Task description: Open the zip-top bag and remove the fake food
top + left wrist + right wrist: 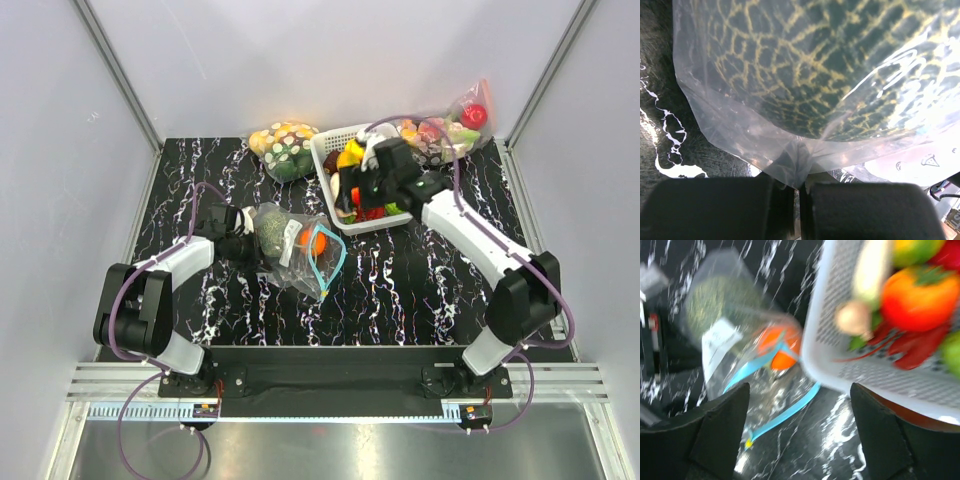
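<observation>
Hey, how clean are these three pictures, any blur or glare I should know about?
Right wrist view: motion-smeared, the white basket and the zip-top bag soft-edged. Left wrist view: sharp on the dark green bumpy ball, with white glare on the plastic at right. Top view: crisp except for the motion-blurred right gripper, and evenly lit.

Clear plastic bags: 3 total, i.e. 1 zip-top bag (295, 250) w/ teal strip, 1 bag of spotted items (283, 148), 1 bag w/ red apple (458, 122). Inside the zip-top: 1 dark green ball (270, 228), min. 1 orange fruit (316, 243); any more can't be told. Baskets: 1 white basket (322, 160), contents too piled to count; arms: 2, left arm (165, 270) + right arm (480, 240).
</observation>
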{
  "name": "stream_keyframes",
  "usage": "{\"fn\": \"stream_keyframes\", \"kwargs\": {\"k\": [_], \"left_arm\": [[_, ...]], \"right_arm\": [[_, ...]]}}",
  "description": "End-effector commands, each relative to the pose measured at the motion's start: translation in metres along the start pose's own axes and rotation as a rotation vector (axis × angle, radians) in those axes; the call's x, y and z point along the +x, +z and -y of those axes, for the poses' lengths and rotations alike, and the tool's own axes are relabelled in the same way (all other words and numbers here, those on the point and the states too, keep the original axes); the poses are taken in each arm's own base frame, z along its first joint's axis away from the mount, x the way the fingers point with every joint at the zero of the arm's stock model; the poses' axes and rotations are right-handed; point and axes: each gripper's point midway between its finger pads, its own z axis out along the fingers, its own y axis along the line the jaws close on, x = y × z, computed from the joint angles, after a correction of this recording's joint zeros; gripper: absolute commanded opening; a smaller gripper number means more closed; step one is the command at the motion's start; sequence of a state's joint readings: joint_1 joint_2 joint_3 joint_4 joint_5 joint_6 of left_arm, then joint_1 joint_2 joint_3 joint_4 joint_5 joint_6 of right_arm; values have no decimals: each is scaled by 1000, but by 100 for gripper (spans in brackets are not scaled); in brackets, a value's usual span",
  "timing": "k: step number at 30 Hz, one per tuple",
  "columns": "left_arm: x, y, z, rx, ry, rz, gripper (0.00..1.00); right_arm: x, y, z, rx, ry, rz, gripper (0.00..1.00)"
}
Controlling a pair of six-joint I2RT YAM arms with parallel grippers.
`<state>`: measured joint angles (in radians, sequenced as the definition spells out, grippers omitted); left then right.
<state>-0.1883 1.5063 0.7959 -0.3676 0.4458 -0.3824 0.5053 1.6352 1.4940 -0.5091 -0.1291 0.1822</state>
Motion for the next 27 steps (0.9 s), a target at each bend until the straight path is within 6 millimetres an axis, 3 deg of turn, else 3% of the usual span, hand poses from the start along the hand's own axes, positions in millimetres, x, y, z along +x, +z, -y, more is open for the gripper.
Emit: {"fn": "stream_keyframes", "kwargs": {"k": [1, 4, 12, 16, 27], "left_arm": [[-12, -7, 12, 52, 25, 48, 0], [-12, -7, 14, 59, 25, 48, 0], [-14, -9, 17, 67, 33, 59, 0], [-14, -10, 17, 71, 35, 59, 0], [-11, -10, 20, 94, 32, 55, 0]], "right_arm": [[30, 12, -20, -54, 29, -65, 86], [55, 22, -32, -75, 33, -118, 77], [99, 47, -52, -137, 38, -209, 75], [107, 60, -58, -163, 80, -215, 76], [103, 101, -72, -213, 249, -170, 77]]}}
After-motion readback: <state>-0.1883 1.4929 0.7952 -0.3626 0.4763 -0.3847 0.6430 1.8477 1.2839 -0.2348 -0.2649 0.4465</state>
